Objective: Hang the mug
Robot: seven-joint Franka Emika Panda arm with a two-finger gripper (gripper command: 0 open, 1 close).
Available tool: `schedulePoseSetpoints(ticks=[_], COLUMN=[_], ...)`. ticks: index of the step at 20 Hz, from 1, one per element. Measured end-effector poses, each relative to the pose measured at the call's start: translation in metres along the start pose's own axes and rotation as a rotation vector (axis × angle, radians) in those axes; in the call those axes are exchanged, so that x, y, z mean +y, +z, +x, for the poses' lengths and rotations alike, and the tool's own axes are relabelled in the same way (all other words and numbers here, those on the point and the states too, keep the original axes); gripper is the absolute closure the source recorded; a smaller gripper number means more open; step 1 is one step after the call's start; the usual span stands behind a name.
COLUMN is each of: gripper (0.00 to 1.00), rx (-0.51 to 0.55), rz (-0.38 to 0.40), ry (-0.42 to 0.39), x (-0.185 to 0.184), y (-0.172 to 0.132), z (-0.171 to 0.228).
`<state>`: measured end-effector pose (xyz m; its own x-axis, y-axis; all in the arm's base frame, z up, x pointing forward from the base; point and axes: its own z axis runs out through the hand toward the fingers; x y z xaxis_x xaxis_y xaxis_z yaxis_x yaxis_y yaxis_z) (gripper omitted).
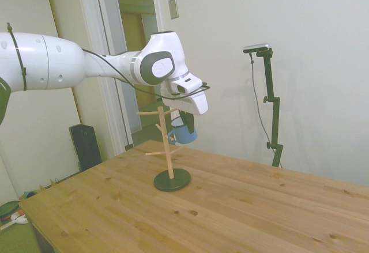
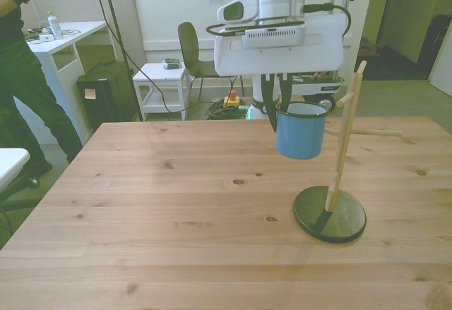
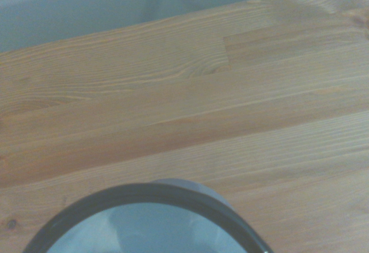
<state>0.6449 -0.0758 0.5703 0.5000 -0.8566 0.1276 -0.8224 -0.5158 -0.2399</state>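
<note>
Desk [image 2: 176, 211]: bare wood, well below the claw.
Peg stand [image 2: 342, 151]: upright, just beside the claw.
Claw [image 2: 277, 111]: clamped on the mug's rim.
Mug [image 2: 300, 135]: hanging upright under the claw, off the desk.

You've got loads of open table [image 2: 176, 204] on the front view's left. The tight spot is the wooden peg stand [image 2: 342, 147]: its pegs stick out sideways, and the mug [image 2: 300, 135] hangs in the air just beside its post, clear of the tabletop. A person [image 2: 25, 77] stands well off the table's corner.
</note>
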Motion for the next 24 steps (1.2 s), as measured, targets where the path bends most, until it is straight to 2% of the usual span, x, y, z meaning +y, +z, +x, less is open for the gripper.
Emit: schedulePoseSetpoints(ticks=[8,9,24], gripper=[1.0,0.0,0.0], rx=[-0.011,-0.014,-0.022], rz=[-0.015,-0.018,-0.034], ry=[0.007,0.008,0.023], x=[-0.012,-0.013,-0.018], y=[0.012,0.014,0.022], z=[-0.002,-0.003,0.001])
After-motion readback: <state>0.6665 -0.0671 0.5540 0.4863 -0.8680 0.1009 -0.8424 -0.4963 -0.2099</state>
